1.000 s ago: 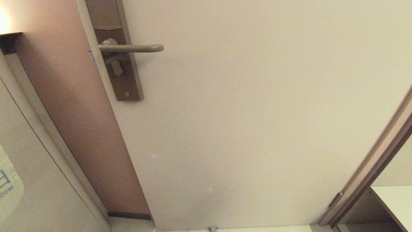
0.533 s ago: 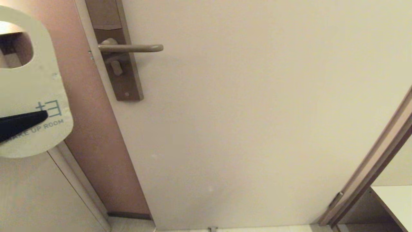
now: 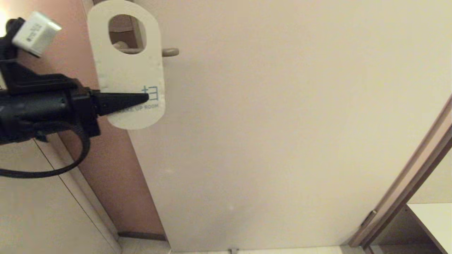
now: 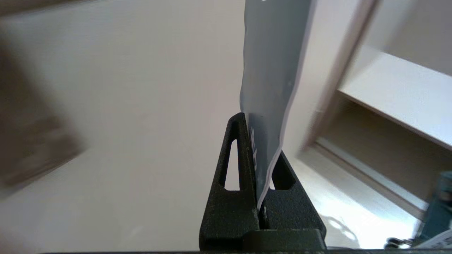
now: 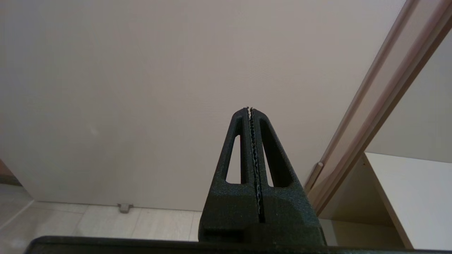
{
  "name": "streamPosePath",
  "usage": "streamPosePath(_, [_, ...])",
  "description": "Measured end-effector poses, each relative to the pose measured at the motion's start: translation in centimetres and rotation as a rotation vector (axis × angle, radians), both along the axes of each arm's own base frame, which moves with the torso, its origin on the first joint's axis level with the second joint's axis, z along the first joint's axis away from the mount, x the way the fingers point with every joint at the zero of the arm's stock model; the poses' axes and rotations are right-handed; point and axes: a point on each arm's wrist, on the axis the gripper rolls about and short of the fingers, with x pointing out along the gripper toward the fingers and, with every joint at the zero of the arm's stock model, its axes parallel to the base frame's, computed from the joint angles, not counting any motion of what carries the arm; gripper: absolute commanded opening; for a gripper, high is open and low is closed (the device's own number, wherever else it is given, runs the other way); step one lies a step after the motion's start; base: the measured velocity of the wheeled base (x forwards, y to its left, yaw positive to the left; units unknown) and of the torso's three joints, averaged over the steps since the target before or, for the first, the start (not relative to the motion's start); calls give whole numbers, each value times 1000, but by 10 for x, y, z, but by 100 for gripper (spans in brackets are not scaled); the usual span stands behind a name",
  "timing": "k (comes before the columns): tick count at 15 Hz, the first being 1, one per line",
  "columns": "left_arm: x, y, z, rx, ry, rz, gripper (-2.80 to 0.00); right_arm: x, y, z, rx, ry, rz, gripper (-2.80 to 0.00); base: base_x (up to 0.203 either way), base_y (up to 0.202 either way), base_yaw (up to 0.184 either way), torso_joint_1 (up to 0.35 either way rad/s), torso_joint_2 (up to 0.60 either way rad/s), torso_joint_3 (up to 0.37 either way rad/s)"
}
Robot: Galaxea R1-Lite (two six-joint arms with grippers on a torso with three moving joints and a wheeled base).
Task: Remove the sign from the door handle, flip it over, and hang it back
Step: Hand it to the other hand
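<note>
Left gripper [image 3: 146, 96] clamped on lower end of sign [image 3: 129, 67], keeping oval hole free for lever. Sign raised before door handle [image 3: 171, 52], white side outward, not yet hooked. Right gripper [image 5: 250, 108] closed, empty, parked low near door [image 3: 282, 123].

The sign [image 3: 127, 76] — white face out — reads "…AKE UP ROOM" under a teal logo.

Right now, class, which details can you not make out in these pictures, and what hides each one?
- Door handle: head view, the sign covers part of it.
- Sign's wording: head view, the left hand crosses the first words.
- Sign's top: left wrist view, cut off by the edge.
- Right hand: outside the head view.
</note>
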Motion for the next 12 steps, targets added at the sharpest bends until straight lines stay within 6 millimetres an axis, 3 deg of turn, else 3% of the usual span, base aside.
streamPosePath(5, [43, -57, -19, -45, 94, -179, -280, 0, 0, 0, 2, -1, -1, -280, 0, 0, 0, 0, 0, 0])
streamPosePath(9, [68, -97, -15, -116, 119, -350, -280, 0, 0, 0, 1, -2, 4, -280, 0, 0, 0, 0, 0, 0])
streamPosePath(12, [82, -115, -17, -122, 124, -431, -280, -2, 0, 6, 0, -12, 15, -280, 0, 0, 0, 0, 0, 0])
